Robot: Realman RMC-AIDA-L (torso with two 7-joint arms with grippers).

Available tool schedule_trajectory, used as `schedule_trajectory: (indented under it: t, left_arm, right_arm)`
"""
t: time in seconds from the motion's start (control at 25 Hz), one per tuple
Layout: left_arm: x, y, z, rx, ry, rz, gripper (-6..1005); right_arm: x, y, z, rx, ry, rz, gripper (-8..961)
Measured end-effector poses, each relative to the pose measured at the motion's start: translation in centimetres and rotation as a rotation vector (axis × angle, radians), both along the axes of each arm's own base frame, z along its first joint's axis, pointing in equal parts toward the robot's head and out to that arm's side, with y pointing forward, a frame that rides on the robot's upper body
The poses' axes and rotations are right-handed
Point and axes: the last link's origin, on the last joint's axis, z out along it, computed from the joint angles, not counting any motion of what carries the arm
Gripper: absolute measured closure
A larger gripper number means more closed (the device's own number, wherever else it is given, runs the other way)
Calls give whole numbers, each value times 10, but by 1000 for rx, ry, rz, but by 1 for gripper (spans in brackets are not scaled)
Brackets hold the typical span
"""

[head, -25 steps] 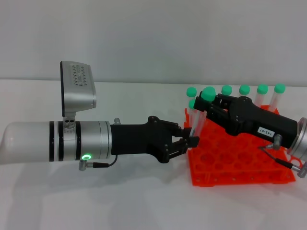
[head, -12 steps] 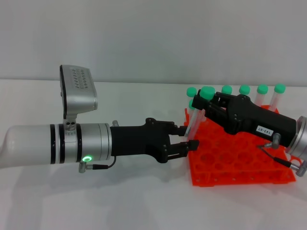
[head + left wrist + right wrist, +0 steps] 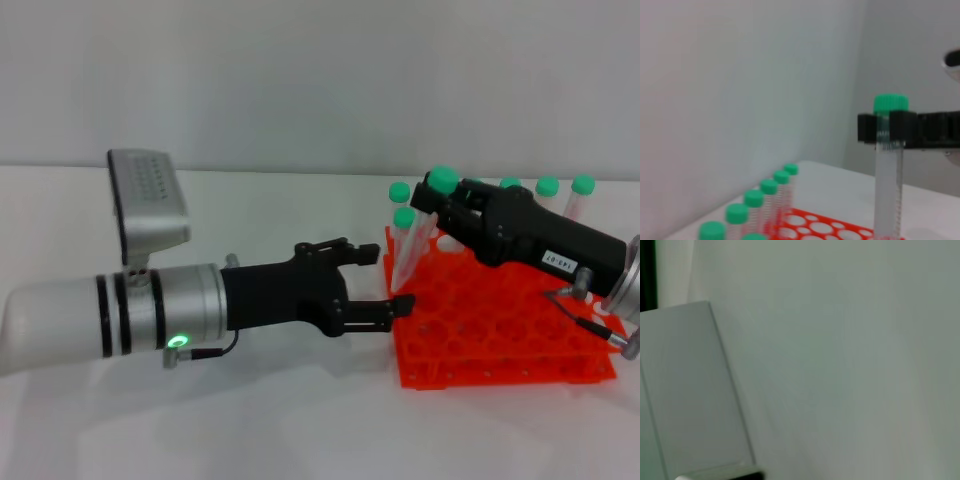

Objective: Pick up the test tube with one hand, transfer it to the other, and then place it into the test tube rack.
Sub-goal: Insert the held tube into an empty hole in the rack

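Note:
My right gripper (image 3: 437,203), the one with the white label, is shut on the test tube (image 3: 440,181) just below its green cap. It holds the tube nearly upright over the left part of the orange-red test tube rack (image 3: 500,330). In the left wrist view black fingers (image 3: 902,127) clamp the test tube (image 3: 887,175), whose lower end reaches the rack (image 3: 815,225). My left gripper (image 3: 393,280), on the green-lit arm, stands open at the rack's left edge with nothing in it, below and left of the tube.
Several other green-capped tubes (image 3: 547,186) stand in the rack's back row, and two more (image 3: 404,217) at its left corner. They form a line (image 3: 770,187) in the left wrist view. White tabletop lies left of and in front of the rack.
My left gripper has opened, let go of the tube and drawn back slightly left. My right gripper has lifted the tube and still holds it above the rack.

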Motion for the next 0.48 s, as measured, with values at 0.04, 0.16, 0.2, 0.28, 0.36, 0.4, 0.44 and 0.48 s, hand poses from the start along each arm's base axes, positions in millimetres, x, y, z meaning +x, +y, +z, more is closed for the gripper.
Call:
schedule_trajectory:
  t: [0.04, 0.16, 0.2, 0.28, 0.36, 0.4, 0.44, 0.48]
  left_arm:
    - [-3, -1, 1, 18, -14, 12, 292]
    - [-18, -7, 9, 109, -75, 58, 197]
    - [-24, -9, 13, 151, -102, 79, 176]
    - [-38, -16, 24, 247, -158, 123, 135]
    - [-54, -25, 35, 334, -202, 169, 115]
    - [-63, -32, 40, 372, -219, 195, 115]
    - [-71, -37, 45, 414, -236, 220, 116]
    - [-79, -43, 48, 449, -249, 249, 116]
  right_arm:
    - [1, 1, 1, 13, 0, -7, 749]
    - [3, 6, 1, 56, -6, -33, 749]
    - [3, 8, 1, 72, -9, -39, 748]
    - [3, 11, -3, 112, -26, -48, 748]
    - [1, 14, -7, 154, -48, -53, 748]
    - [-1, 16, -10, 180, -63, -56, 749]
    - [-1, 18, -11, 191, -70, -58, 749]
    - [-2, 20, -12, 210, -82, -62, 749]
